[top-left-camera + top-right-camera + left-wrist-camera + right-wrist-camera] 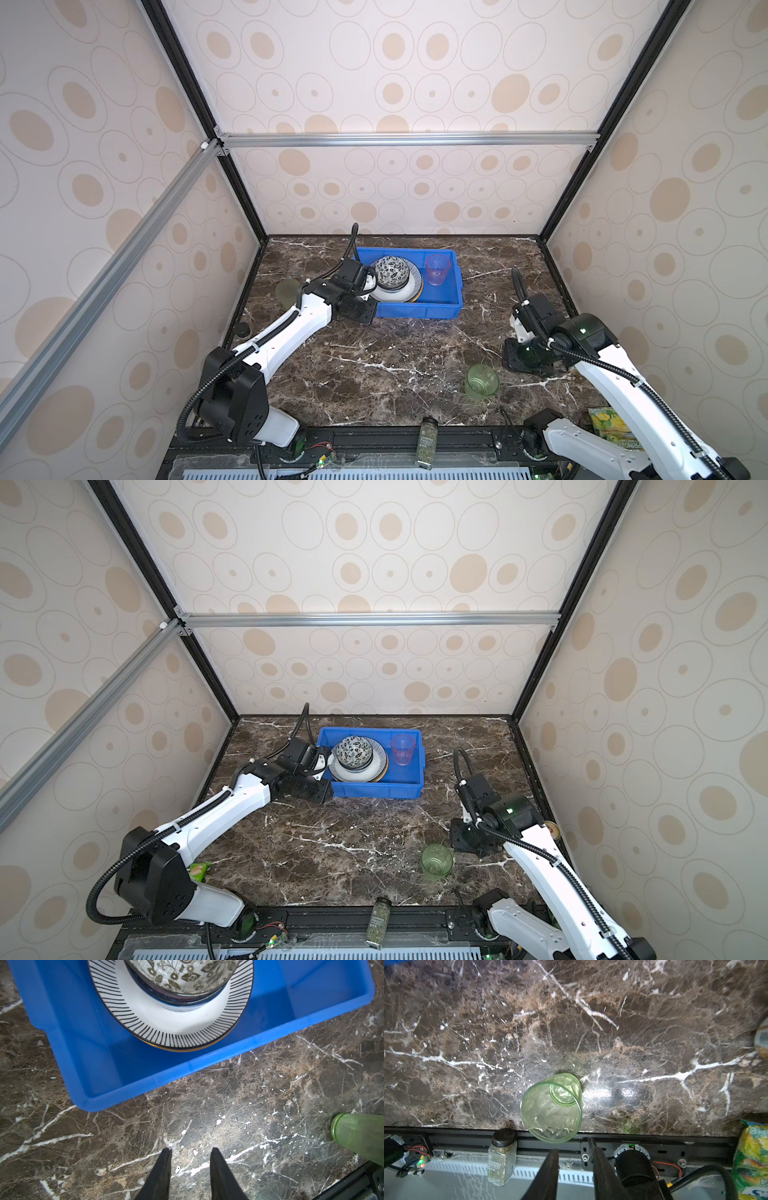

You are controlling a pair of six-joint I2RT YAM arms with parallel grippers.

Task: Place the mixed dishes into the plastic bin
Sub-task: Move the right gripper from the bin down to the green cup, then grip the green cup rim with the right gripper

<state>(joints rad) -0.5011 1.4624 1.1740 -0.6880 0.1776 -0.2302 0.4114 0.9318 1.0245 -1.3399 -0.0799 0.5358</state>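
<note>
On the counter (pixel 374 361), well apart from the blue bin (pixel 415 309), the green cup (pixel 551 1108) stands before the right claw (pixel 574 1150), spread and empty like the left claw (pixel 190 1149), so pinching its rim seems next.

Dark marble tabletop (pixel 374 365): blue bin (pixel 415 309) far centre, green cup (pixel 481 381) upright front right.

1. A dark brown marble table (pixel 395 353) with white veins fills the floor of the booth.
2. A slim spice jar (pixel 428 442) with a black cap lies at the table's front edge; its label reads "chopped parsley".
3. A yellow-green snack packet (pixel 611 424) lies at the front right corner, partly hidden.
4. The walls (pixel 415 62) carry beige oval wallpaper.
</note>
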